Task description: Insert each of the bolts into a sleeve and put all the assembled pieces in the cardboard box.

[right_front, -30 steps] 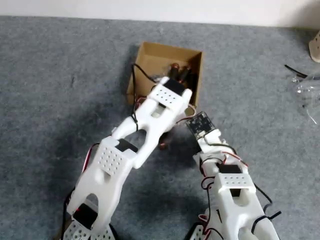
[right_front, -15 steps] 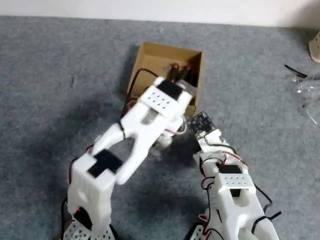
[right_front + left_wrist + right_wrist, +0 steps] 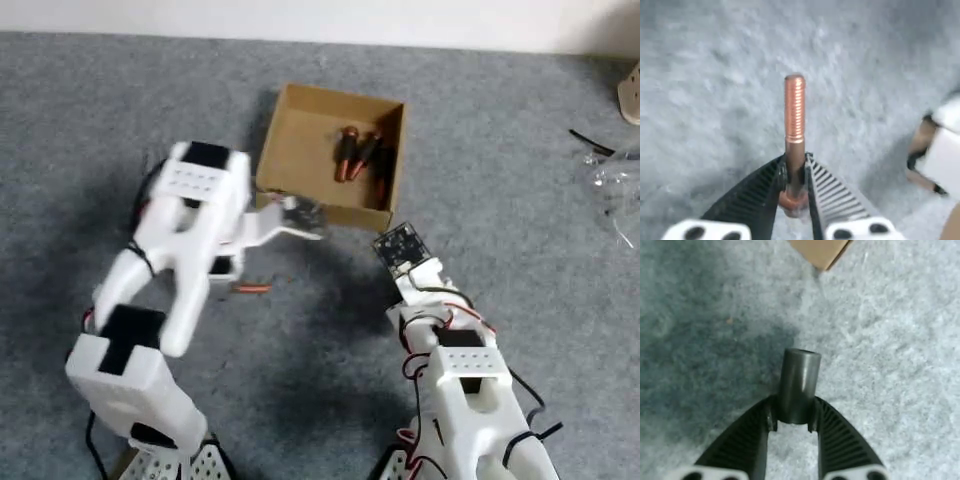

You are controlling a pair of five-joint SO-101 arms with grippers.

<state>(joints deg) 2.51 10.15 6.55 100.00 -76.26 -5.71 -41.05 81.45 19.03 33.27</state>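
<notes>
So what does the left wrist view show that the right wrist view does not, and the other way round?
Left wrist view: a copper bolt clamped near its head in the left tool. Right wrist view: a dark sleeve clamped in the right tool, with a corner of the cardboard box beyond it. Both: grey carpet underneath.

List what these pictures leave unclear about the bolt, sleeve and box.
- Count of pieces in the cardboard box: high view, too small and overlapping.
- Head of the bolt: left wrist view, half covered by the left gripper, blurred.
- Base of the sleeve: right wrist view, covered by the right gripper.
</notes>
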